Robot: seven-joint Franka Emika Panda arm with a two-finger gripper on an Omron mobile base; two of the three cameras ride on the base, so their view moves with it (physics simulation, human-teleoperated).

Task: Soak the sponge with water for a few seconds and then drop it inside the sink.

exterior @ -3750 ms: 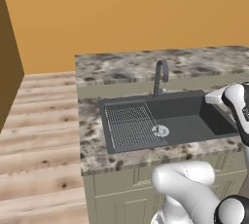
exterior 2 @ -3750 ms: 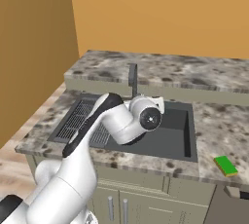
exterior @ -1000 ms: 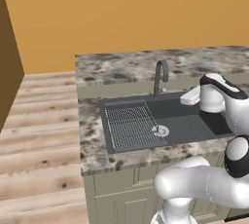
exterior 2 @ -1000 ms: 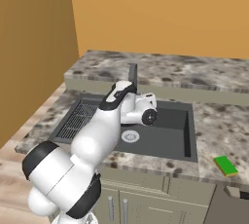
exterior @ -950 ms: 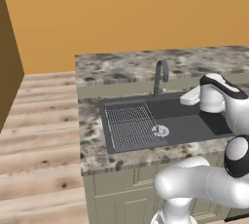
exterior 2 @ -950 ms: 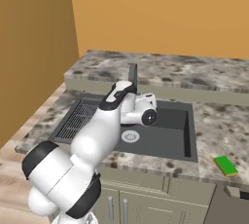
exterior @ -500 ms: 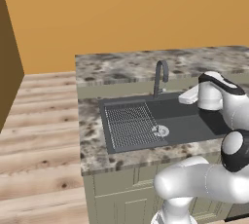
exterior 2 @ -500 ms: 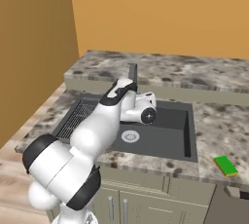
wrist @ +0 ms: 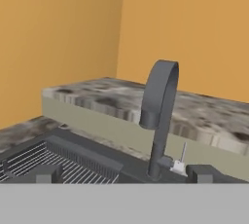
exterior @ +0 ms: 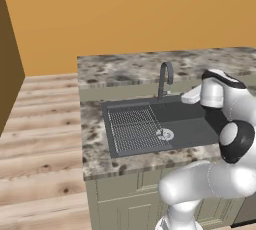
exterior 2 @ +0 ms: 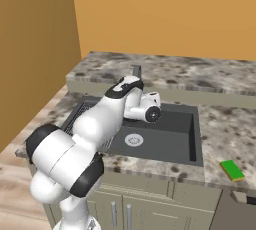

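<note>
The green sponge [exterior 2: 231,170] lies on the granite counter to the right of the sink [exterior 2: 187,146], far from my hand. The sink is a dark-grey basin with a ribbed drainboard [exterior: 134,129], a round pale drain [exterior: 165,134] and a dark arched faucet [wrist: 158,113]. My gripper [wrist: 124,174] hovers over the basin, pointed at the faucet's base and small lever [wrist: 181,158] a short way off. It is open, and nothing sits between its fingertips [wrist: 44,173]. In the left base view the gripper [exterior: 189,95] is just right of the faucet [exterior: 165,79]. Water is out of view.
A raised granite ledge [exterior: 150,66] runs behind the sink below the orange wall. A plain brownish-orange side [exterior 2: 35,49] wall stands at the left. The counter's front edge [exterior 2: 165,173] lies between the base and the basin.
The hand has crept a little to the left, closer to the faucet. The jaws stay wide and the sponge has not moved.
</note>
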